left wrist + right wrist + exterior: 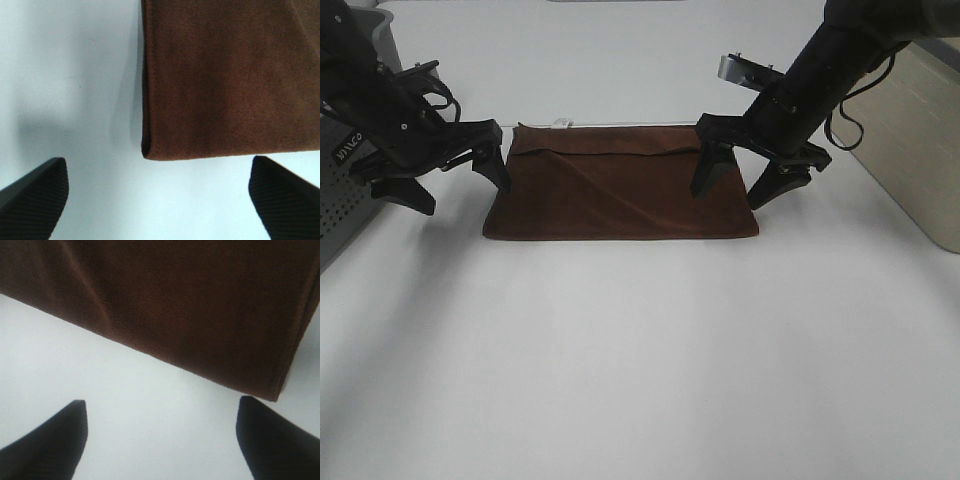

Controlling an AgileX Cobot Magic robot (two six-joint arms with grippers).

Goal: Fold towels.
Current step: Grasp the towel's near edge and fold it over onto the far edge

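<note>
One dark reddish-brown terry cloth towel (620, 185) lies folded flat on the white desk (640, 380). It sits in the far half, midway between the left and right edges, with its long sides parallel to the near edge. A top layer ends in a slightly uneven line close to the towel's far long side. A small white tag (560, 123) pokes out at that side, toward the desk's left edge.

The black left gripper (460, 192) hangs at the towel's short end nearest the left edge. Its fingers are spread wide and hold nothing, and the left wrist view shows a folded corner of the towel (225, 75) ahead of the gap in the left gripper (160, 200). The black right gripper (730, 197) stands at the opposite short end, its fingers likewise apart and empty. The right wrist view shows the right gripper (160, 440) clear of the cloth (175, 305).
</note>
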